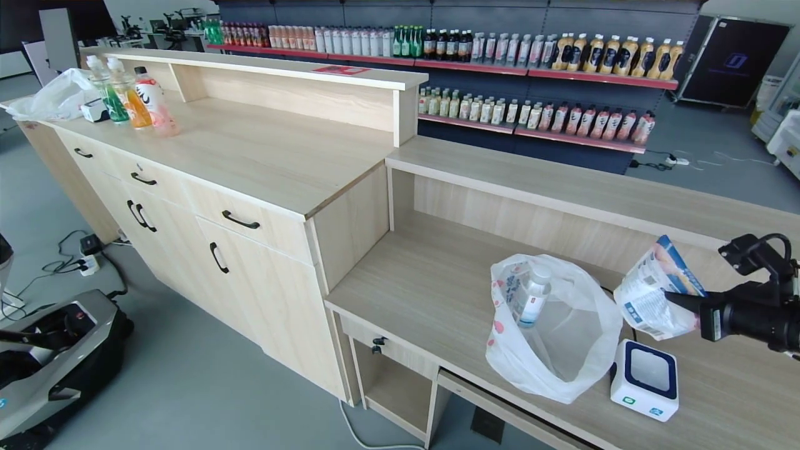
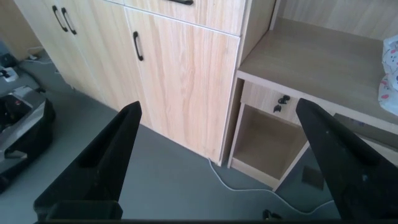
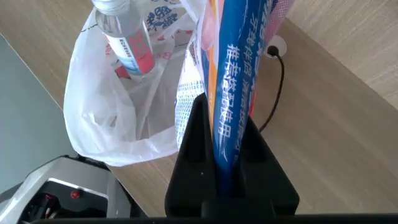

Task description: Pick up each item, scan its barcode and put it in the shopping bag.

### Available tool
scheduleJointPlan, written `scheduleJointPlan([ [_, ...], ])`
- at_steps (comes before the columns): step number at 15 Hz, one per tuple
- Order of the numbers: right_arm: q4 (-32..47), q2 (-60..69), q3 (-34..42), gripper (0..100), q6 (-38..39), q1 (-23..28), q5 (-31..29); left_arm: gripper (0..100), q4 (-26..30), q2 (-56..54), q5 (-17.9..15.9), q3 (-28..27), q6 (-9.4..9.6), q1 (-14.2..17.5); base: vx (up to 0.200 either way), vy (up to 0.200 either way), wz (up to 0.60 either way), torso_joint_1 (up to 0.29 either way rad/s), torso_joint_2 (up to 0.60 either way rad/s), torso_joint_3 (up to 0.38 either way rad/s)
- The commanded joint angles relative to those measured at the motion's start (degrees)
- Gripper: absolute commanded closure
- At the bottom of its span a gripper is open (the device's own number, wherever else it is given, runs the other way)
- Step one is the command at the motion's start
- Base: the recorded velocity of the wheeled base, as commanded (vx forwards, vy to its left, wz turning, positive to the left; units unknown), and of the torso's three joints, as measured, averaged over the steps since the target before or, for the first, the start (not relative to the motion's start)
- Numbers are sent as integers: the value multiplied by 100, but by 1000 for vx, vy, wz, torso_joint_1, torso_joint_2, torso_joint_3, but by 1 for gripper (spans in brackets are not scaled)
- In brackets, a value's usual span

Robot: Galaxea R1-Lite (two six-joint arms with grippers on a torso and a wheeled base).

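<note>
**Bagging stage, with one item held clear of the surface.** The lower worktop (image 1: 437, 275) carries the white shopping bag (image 1: 562, 356), which lies with its mouth open. A clear bottle (image 1: 530, 299) with a red-and-white label leans inside it.

Just beside the bag stands the small white scanner (image 1: 645, 379), its dark-framed window facing up. The snack pouch (image 1: 653, 294) hangs in the air above the worktop, between bag and scanner and a little beyond both. It is clamped edge-on in the right tool (image 1: 678, 301), whose fingers are closed on its lower margin.

The left tool (image 2: 219, 107) is spread wide and holds nothing. It hangs high over the floor in front of the cabinet doors.

**Step in hand.** This is judged to be the carry to the bag. The next move calls for carrying the pouch over the bag mouth and letting go.

**Lettering.** The pouch carries a blue band of white characters and a finely printed white panel. Which face bears the barcode cannot be told with confidence.
</note>
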State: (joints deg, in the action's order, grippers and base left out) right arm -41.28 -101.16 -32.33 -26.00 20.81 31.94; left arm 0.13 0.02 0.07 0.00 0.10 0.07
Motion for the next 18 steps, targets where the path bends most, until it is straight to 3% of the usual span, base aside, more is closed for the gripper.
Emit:
scheduleJointPlan([
  [1, -47, -466, -1, 100, -1, -121, 5, 0, 4, -2, 1, 0, -1, 1, 0, 0, 0, 0, 0, 0],
  [7, -680, -1459, -124, 100, 16, -332, 5, 0, 4, -2, 1, 0, -1, 1, 0, 0, 0, 0, 0, 0],
  [10, -689, -1539, -160, 100, 447, -569, 5, 0, -5, -2, 1, 0, -1, 1, 0, 0, 0, 0, 0, 0],
  [18, -812, -2066, -872, 100, 456, -543, 5, 0, 4, -2, 1, 0, -1, 1, 0, 0, 0, 0, 0, 0],
])
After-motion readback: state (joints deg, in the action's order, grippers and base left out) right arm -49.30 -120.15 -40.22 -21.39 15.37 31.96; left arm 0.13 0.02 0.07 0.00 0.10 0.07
